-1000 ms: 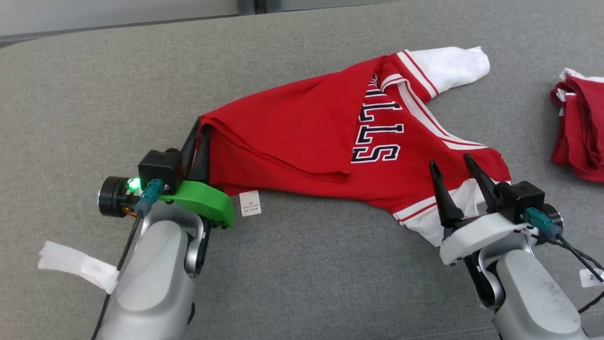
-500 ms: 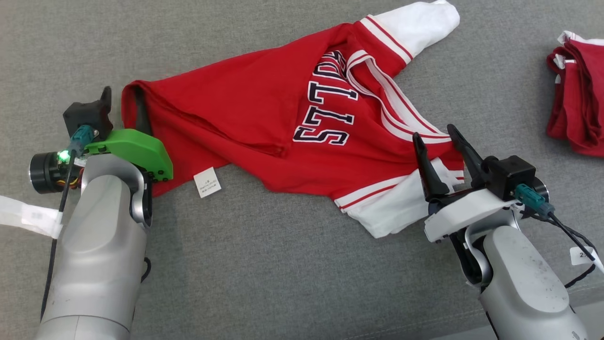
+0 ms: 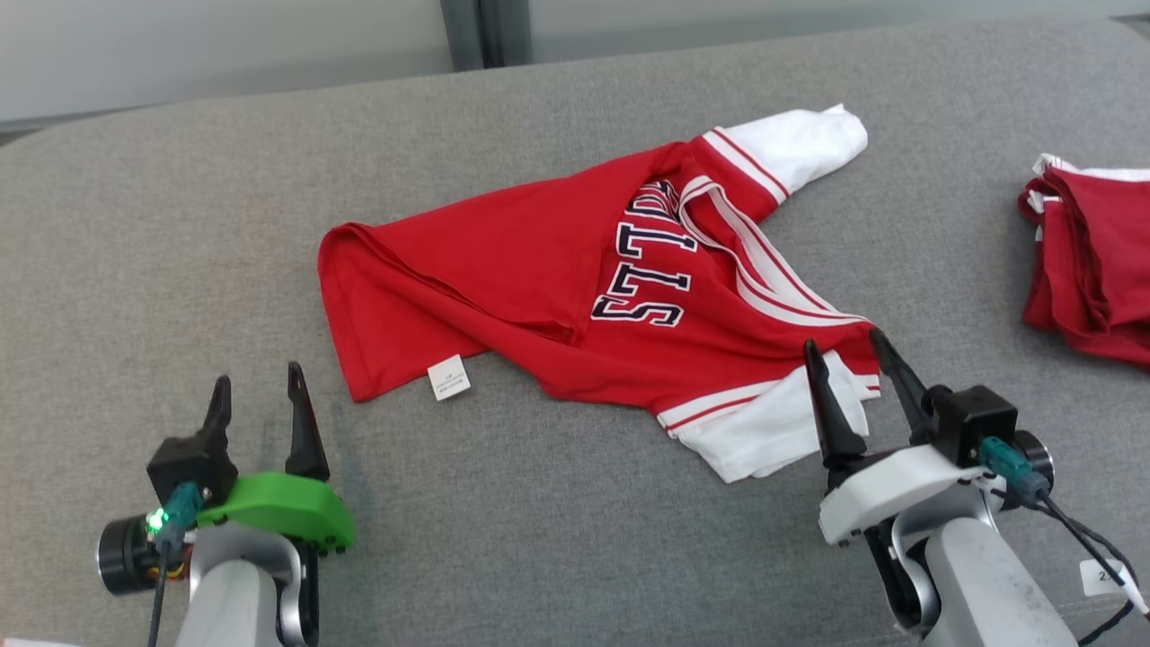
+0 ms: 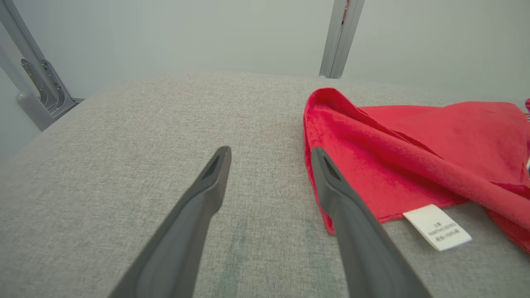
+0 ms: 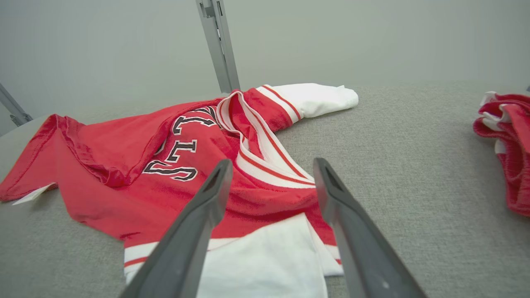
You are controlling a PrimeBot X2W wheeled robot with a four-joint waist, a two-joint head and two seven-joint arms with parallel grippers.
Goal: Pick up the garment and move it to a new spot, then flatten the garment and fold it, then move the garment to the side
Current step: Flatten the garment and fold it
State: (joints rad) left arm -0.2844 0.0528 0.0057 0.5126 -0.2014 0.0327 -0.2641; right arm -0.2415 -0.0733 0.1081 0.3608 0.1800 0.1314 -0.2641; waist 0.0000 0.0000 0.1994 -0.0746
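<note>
The garment is a red shirt with white sleeves and dark lettering, lying crumpled on the grey cushioned surface. A white care label sticks out at its near left hem. My left gripper stands open at the lower left, apart from the hem, with nothing between its fingers. In the left wrist view the garment's hem lies just right of the open left gripper. My right gripper is open, over the near white sleeve. The right wrist view has the open right gripper above the garment.
A second pile of red and white cloth lies at the right edge of the surface, also seen in the right wrist view as red cloth. A pale wall and a metal post stand behind the surface's far edge.
My left gripper has let go of the garment's hem, opened and drawn back toward me. The hem has dropped flat. The head camera has shifted; the right gripper stays open by the sleeve.
</note>
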